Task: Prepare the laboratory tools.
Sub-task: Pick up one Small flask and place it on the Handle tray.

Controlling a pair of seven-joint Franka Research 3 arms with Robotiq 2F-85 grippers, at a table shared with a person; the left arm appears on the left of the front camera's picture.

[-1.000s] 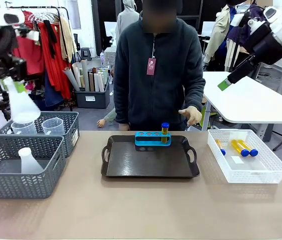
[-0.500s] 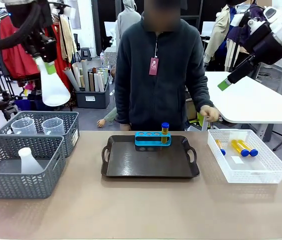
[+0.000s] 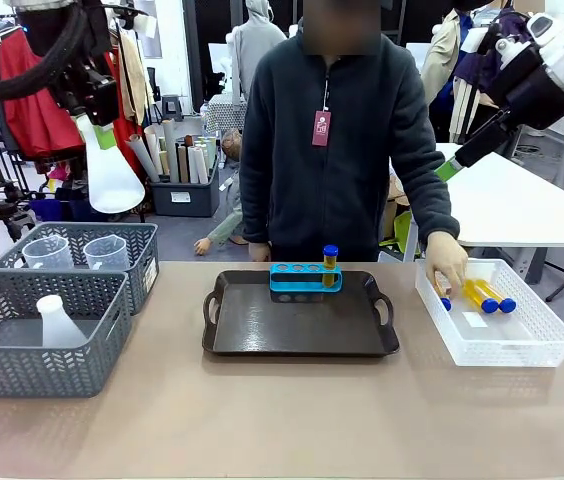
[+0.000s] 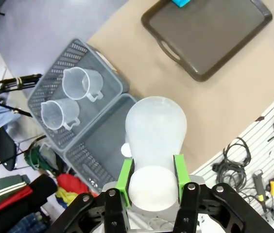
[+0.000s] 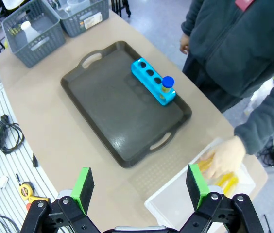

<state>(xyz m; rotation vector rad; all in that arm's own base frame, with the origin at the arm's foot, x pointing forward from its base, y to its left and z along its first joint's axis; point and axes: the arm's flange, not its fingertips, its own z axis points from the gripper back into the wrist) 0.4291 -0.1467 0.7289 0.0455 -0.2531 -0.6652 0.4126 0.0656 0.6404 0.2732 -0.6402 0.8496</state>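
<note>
Well, the tan table (image 3: 282,420) bears a dark tray (image 3: 292,322), grey baskets (image 3: 42,372) and a white bin (image 3: 507,352); clothes rail (image 3: 32,115) behind; left gripper (image 4: 151,179) clamps the flask (image 4: 155,128) aloft; right gripper (image 5: 140,184) gapes wide.

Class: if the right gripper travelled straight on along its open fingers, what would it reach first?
Most likely the dark tray, towards its nearer handle; nothing stands in between. Depth is unclear through the wide lens, so it could land on the bare table just short of the tray.
</note>
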